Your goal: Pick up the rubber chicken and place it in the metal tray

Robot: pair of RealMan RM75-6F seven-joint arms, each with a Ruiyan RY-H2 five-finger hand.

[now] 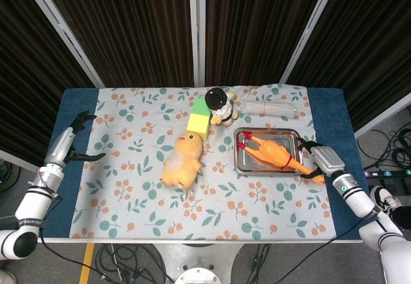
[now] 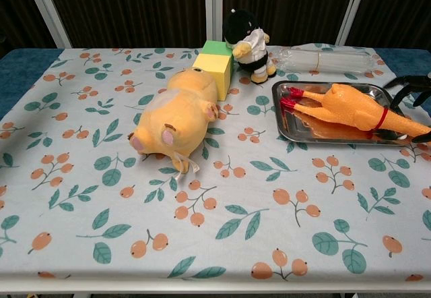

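The orange rubber chicken [image 1: 273,150] [image 2: 350,107] lies on its side in the metal tray [image 1: 257,172] [image 2: 306,127], red feet toward the tray's left. Its neck and head stick out over the tray's front right rim. My right hand [image 1: 323,162] [image 2: 412,82] sits at that corner with its dark fingers spread around the neck. The upper fingers arch clear above the neck, and a lower one lies beside it. My left hand [image 1: 76,133] hovers open over the table's blue left edge, holding nothing.
A yellow plush toy [image 1: 182,162] [image 2: 176,112] lies mid-table, left of the tray. Behind it stand a yellow-green block [image 1: 200,118] and a small black-haired doll [image 1: 220,105]. A clear plastic bottle [image 1: 266,108] lies behind the tray.
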